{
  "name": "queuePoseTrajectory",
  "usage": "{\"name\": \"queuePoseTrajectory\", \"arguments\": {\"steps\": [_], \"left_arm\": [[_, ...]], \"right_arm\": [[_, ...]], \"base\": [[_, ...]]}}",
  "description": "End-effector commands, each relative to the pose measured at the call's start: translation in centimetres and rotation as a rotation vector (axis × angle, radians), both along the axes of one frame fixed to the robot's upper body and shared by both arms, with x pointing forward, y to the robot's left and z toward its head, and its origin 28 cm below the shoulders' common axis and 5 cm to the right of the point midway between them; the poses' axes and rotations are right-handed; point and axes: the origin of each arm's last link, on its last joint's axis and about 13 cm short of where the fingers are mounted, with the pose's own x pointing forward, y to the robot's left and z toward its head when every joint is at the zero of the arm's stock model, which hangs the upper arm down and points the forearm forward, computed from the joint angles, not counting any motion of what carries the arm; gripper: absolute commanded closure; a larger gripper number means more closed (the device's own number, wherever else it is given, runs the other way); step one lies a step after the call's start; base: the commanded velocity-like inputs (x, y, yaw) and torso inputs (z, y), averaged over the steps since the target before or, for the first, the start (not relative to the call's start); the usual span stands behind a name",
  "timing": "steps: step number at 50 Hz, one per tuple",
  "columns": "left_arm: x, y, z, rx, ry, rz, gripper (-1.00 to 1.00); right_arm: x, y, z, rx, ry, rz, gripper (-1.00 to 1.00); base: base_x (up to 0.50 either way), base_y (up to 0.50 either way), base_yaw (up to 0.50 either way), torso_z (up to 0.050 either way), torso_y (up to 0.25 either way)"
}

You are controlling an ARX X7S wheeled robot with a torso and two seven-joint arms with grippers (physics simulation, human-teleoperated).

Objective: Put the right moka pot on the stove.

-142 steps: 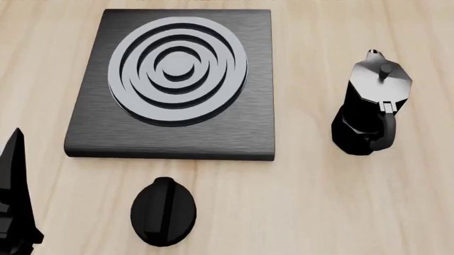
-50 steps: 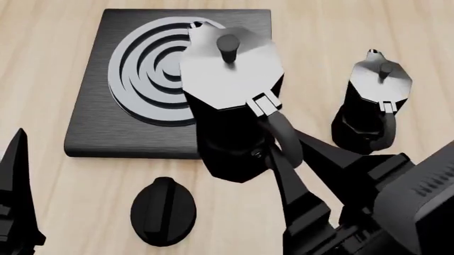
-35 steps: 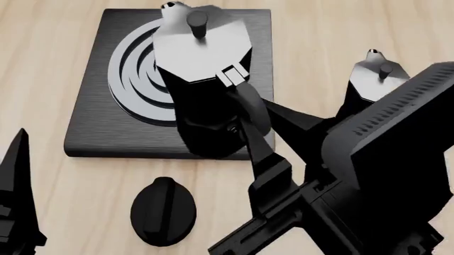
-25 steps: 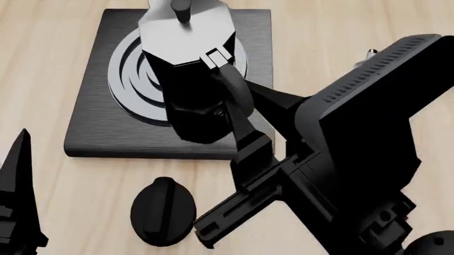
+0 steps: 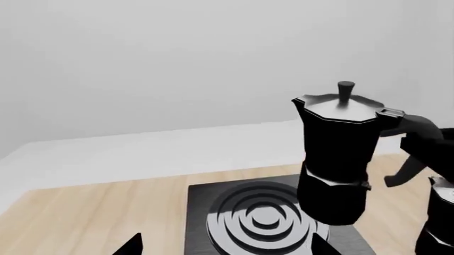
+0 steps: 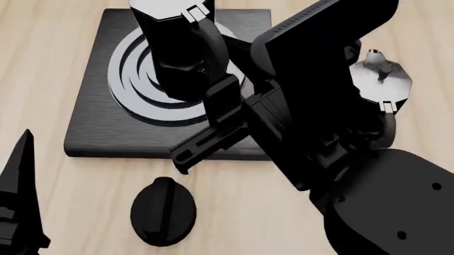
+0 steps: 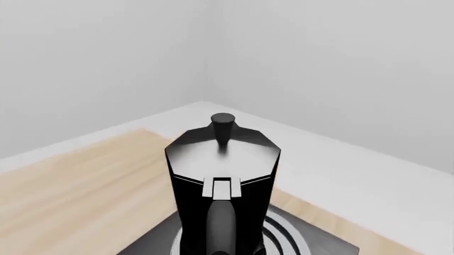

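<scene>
The right moka pot (image 6: 177,58) is black with a grey lid and hangs upright just above the silver rings of the dark grey stove (image 6: 95,125). My right gripper (image 6: 216,79) is shut on its curved handle, with the arm reaching in from the lower right. The pot also shows in the left wrist view (image 5: 333,159) and the right wrist view (image 7: 220,175), where the stove (image 7: 333,245) lies under it. I cannot tell whether its base touches the rings. My left gripper (image 5: 223,251) is open and empty, low at the stove's near left (image 6: 18,212).
The other moka pot (image 6: 379,79) stands on the wooden table right of the stove, partly hidden behind my right arm; it also shows in the left wrist view (image 5: 436,223). A black oval knob (image 6: 163,212) lies in front of the stove. A white wall rises behind.
My right arm has carried the pot farther away and to the left, over the stove's rings. The arm now covers less of the other pot. The left gripper has barely moved.
</scene>
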Motion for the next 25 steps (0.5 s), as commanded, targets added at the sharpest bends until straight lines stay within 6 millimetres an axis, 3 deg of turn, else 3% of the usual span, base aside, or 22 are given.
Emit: {"name": "queuePoseTrajectory", "arguments": {"steps": [1, 25], "left_arm": [[0.0, 0.0, 0.0, 0.001, 0.001, -0.004, -1.00], [0.0, -0.1, 0.1, 0.000, -0.003, -0.010, -1.00]], "right_arm": [[2.4, 0.9, 0.8, 0.004, -0.050, -0.026, 1.00], [6.6, 3.2, -0.7, -0.026, -0.051, -0.036, 1.00]], "base": [[0.00, 0.00, 0.00, 0.010, 0.000], [0.00, 0.00, 0.00, 0.000, 0.001]]}}
